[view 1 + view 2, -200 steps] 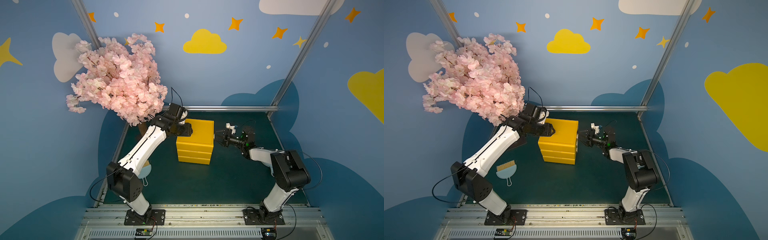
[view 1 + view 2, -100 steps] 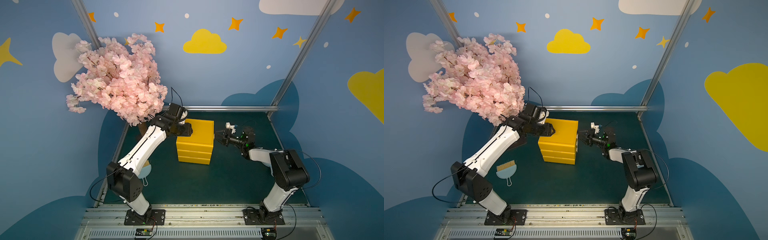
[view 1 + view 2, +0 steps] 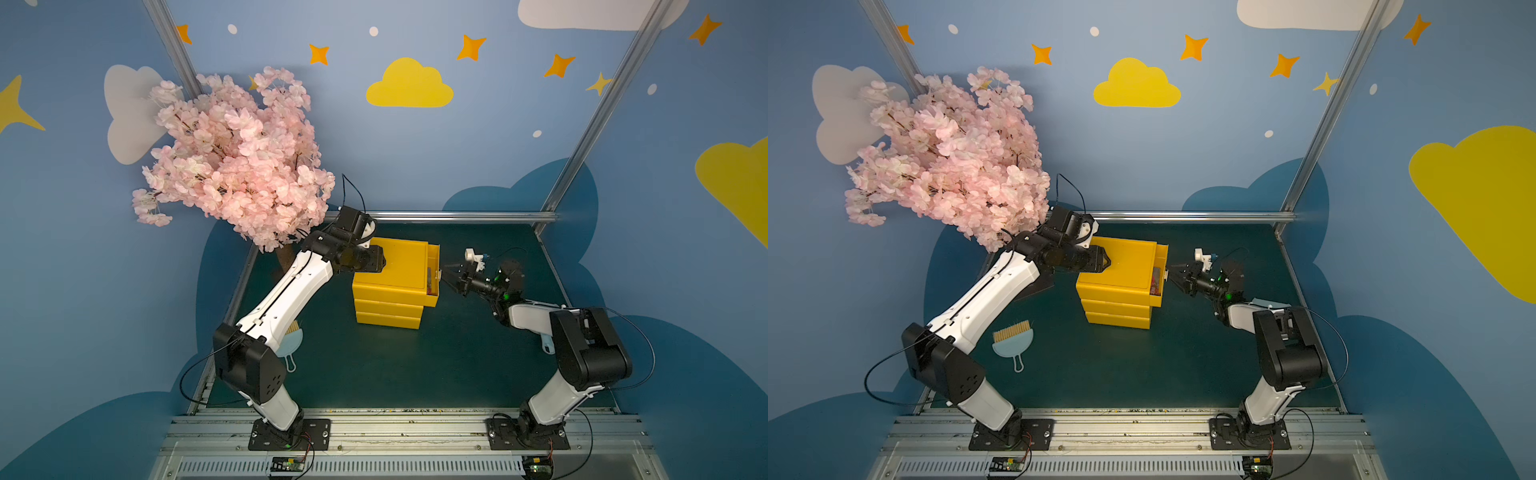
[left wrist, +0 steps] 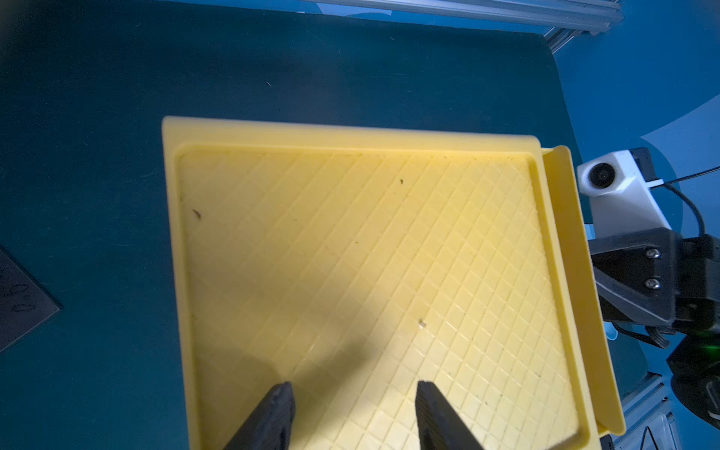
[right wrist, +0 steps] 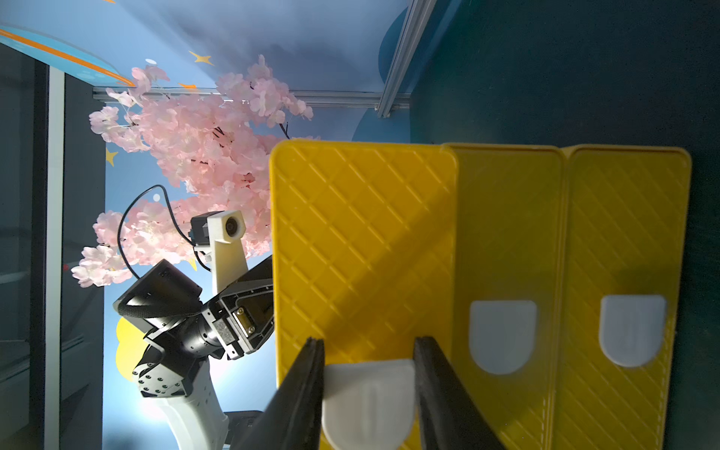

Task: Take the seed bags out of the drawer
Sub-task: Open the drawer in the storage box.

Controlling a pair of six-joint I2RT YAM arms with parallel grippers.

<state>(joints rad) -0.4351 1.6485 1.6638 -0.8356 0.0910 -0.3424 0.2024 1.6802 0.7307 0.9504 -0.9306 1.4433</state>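
Note:
A yellow three-drawer cabinet (image 3: 395, 270) (image 3: 1121, 266) stands mid-table. Its top drawer (image 3: 434, 266) (image 3: 1163, 266) is pulled out a little toward the right arm. In the gap, a sliver of red and pink print shows, part of the seed bags (image 3: 1156, 279); the rest is hidden. My right gripper (image 5: 370, 339) (image 3: 446, 276) is shut on the top drawer's white handle (image 5: 368, 393). The left gripper (image 4: 354, 385) (image 3: 380, 262) is open, its fingertips on the cabinet's gridded top with nothing between them.
A pink blossom tree (image 3: 237, 166) overhangs the back left, its dark base plate (image 4: 19, 304) beside the cabinet. A pale blue dustpan with a brush (image 3: 1013, 340) lies at the front left. Two lower drawers with white handles (image 5: 502, 335) are closed.
The right gripper's jaws have narrowed onto the top drawer's handle. The left arm has not moved.

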